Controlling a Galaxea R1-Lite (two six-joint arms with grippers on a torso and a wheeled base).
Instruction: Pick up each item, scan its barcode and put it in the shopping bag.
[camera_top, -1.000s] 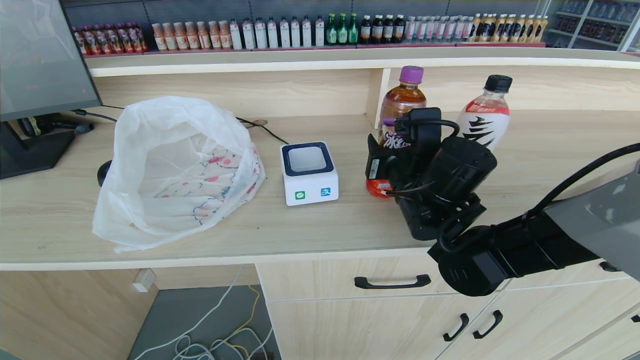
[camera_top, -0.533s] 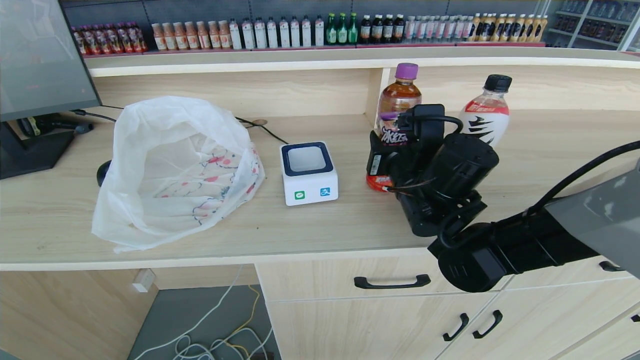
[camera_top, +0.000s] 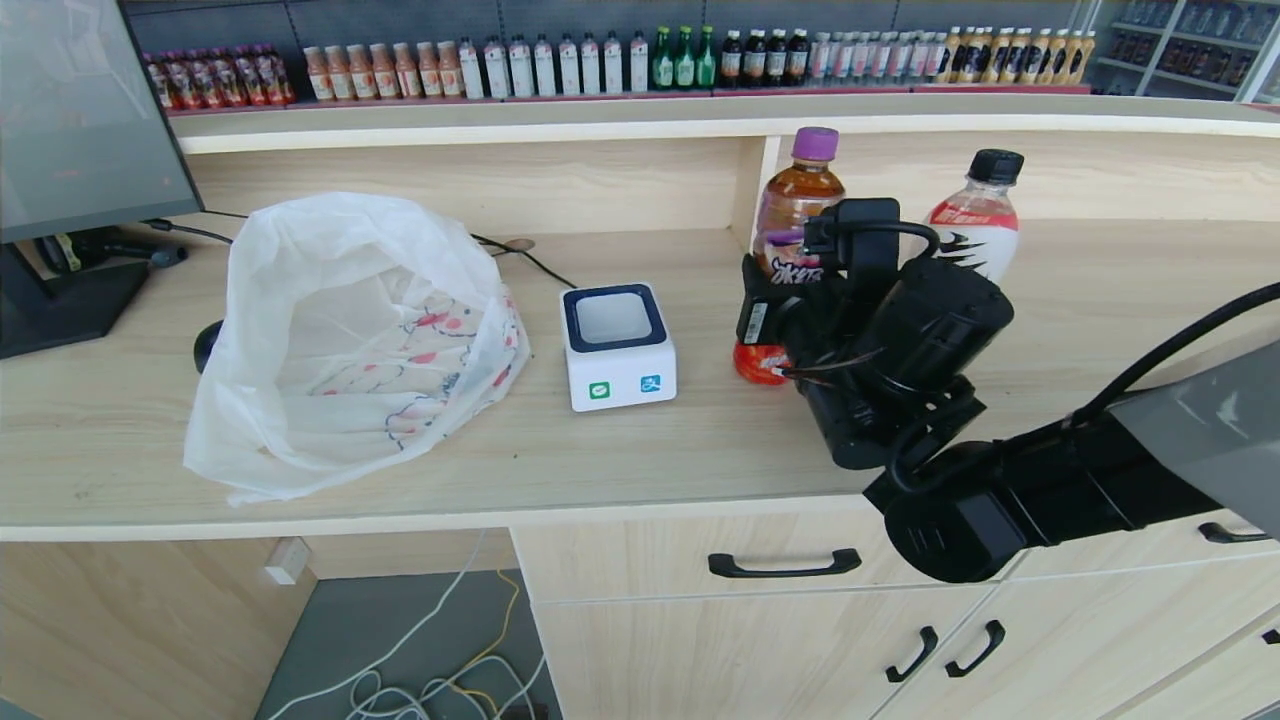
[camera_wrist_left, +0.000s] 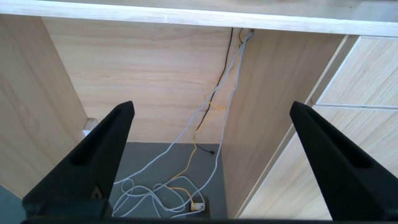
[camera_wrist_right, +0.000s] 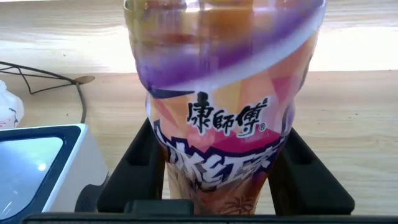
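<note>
**Tea bottle** (camera_top: 797, 195): purple cap, amber drink, upright. It stood right of centre in the head view, toward the back of the counter (camera_top: 650, 450), before a wooden divider. Its red base showed low beside the gripper; whether it touched the counter could not be told.

**Right gripper** (camera_top: 790, 305): clamped on the tea bottle's lower body. In the right wrist view (camera_wrist_right: 221, 177) one black finger (camera_wrist_right: 140, 165) sat against each flank of the label.

**Left gripper** (camera_wrist_left: 208, 162): fingers wide apart, holding nothing. It was below the counter's edge, above cables (camera_wrist_left: 168, 186) on the floor.

**Bag** (camera_top: 330, 330): white plastic, mouth open, slumped on the counter left of centre, with a patterned item inside.

**Scanner** (camera_top: 617, 345): white box with a dark-framed window, at centre between the bag and the tea bottle, apart from both.

**Second bottle** (camera_top: 975, 225): black cap, white-and-red label, upright at upper right, just behind the right arm and near the tea bottle.

**Monitor** (camera_top: 80, 110): upper left corner.

**Shelf bottles** (camera_top: 600, 60): a row along the top edge.
</note>
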